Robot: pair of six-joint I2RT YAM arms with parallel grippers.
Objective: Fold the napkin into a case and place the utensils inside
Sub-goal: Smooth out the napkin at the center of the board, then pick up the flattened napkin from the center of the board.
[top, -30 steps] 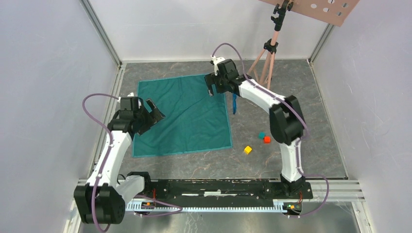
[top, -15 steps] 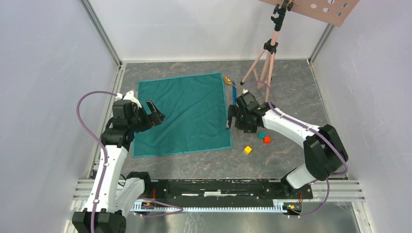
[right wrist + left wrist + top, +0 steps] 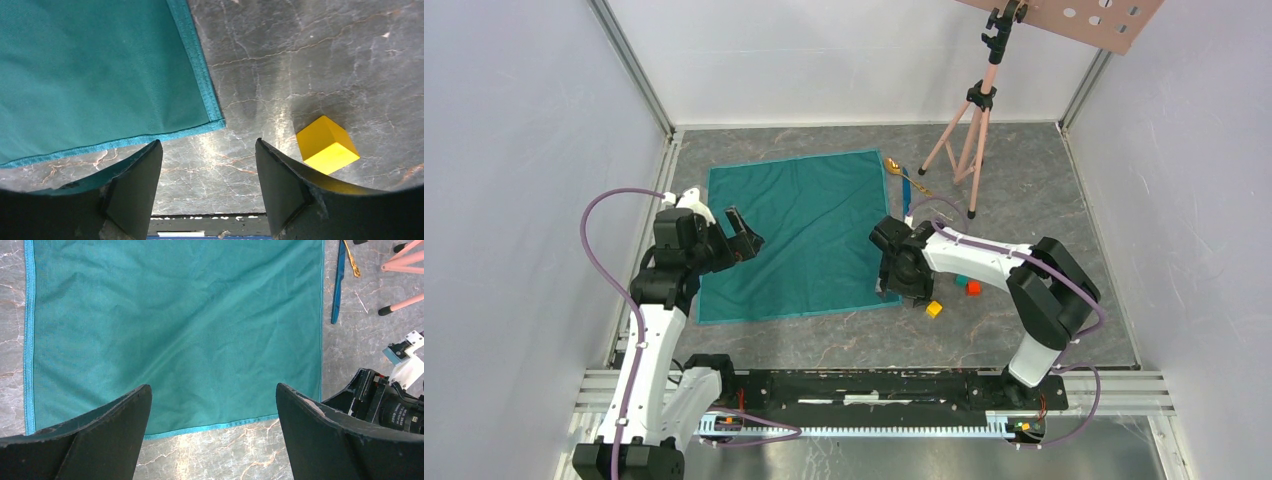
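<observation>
The teal-green napkin (image 3: 799, 235) lies flat and unfolded on the grey table. My left gripper (image 3: 746, 237) is open and empty, hovering above the napkin's left edge; in the left wrist view (image 3: 212, 395) the napkin (image 3: 175, 330) fills most of the frame. My right gripper (image 3: 886, 288) is open and empty just above the napkin's near right corner (image 3: 217, 121), its left fingertip (image 3: 145, 165) over the hem. The gold spoon (image 3: 892, 165) and the blue knife (image 3: 907, 195) lie off the napkin's far right corner, and both show in the left wrist view, knife (image 3: 338, 285) and spoon (image 3: 351, 260).
A yellow cube (image 3: 934, 309), a red cube (image 3: 973, 288) and a teal cube (image 3: 962, 279) sit right of the right gripper. The yellow cube (image 3: 327, 144) is close to the right finger. A pink tripod (image 3: 972, 130) stands at the back right. Walls enclose the table.
My right arm has swung from the napkin's far right corner down its right edge to the near right corner. The left gripper has barely moved. The napkin is unchanged.
</observation>
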